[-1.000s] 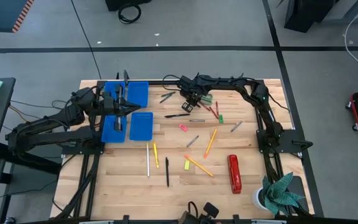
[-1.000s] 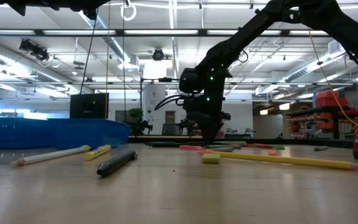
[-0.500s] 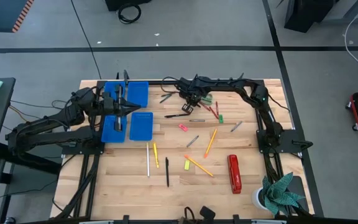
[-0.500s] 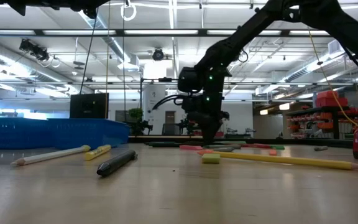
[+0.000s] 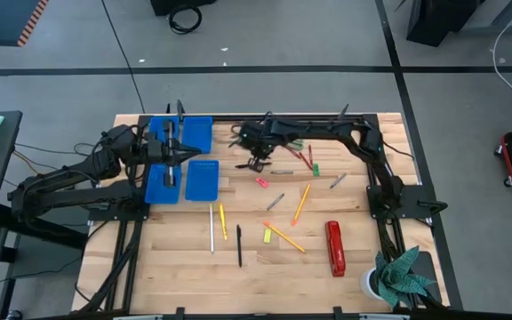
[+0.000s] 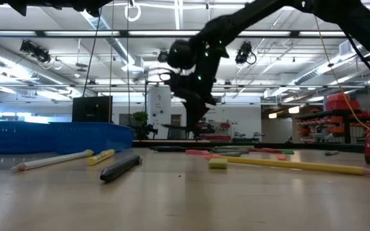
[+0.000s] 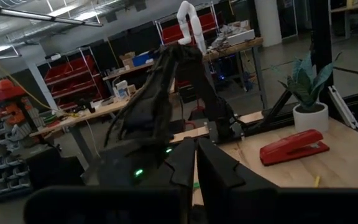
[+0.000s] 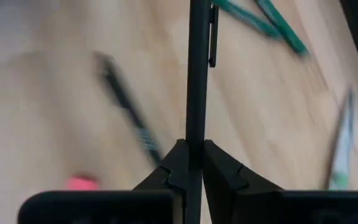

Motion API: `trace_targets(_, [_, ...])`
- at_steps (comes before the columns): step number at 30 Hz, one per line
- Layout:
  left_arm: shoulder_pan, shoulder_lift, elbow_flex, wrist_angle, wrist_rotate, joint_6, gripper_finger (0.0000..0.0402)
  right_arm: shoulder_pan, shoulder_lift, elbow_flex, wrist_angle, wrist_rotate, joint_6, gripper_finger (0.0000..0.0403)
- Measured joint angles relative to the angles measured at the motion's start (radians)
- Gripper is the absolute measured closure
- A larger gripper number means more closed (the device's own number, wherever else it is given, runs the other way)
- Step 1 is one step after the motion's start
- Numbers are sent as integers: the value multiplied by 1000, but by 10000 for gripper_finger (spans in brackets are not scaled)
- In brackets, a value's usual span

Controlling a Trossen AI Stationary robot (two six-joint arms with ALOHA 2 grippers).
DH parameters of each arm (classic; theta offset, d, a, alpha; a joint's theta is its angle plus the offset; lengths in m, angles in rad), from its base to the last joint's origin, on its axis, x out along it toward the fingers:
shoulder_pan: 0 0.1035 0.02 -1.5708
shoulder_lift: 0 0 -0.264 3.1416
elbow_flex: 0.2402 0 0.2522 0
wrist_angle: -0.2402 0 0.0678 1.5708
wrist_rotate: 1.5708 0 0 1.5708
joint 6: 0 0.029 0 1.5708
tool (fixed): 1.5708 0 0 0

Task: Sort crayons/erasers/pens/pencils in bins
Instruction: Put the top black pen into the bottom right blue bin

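Wooden worktop (image 5: 238, 258) under workshop lights: right hand (image 8: 195, 163) lifts a pen (image 8: 197, 68) clear of the scatter.

Its fingers are pinched tight on a thin black pen with a pocket clip, slim and smooth, which sticks straight out beyond the tips, raised off the planks above the far middle of the worktop. Left hand (image 7: 196, 163) waits with fingers pressed together and nothing in them, over the four blue bins (image 5: 202, 180), shallow glossy plastic trays at the far left. I'd judge this the carry step; next comes a swing across to one bin and a low release so the round barrel doesn't roll out. Around lie yellow and orange pencils (image 5: 301, 203), more dark pens (image 5: 238, 245), blocky little erasers (image 5: 261, 182), stubby crayons (image 5: 316, 169) and a red stapler (image 5: 334, 248).
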Motion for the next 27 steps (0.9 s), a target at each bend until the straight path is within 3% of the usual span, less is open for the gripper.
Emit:
trace_targets(7, [0,-39,0,0,0,-83,385,121,0,71,50,0,-302,366])
trace_targets(15, [0,-126,2,1,0,-174,377,223,0,88,309,67,-584,366])
trace_targets(21, [-1,-162,2,-16,0,-187,384,244,0,89,416,76,-739,366])
trace_targets(27, [-1,-163,2,-18,0,-187,385,242,8,90,474,0,-879,366])
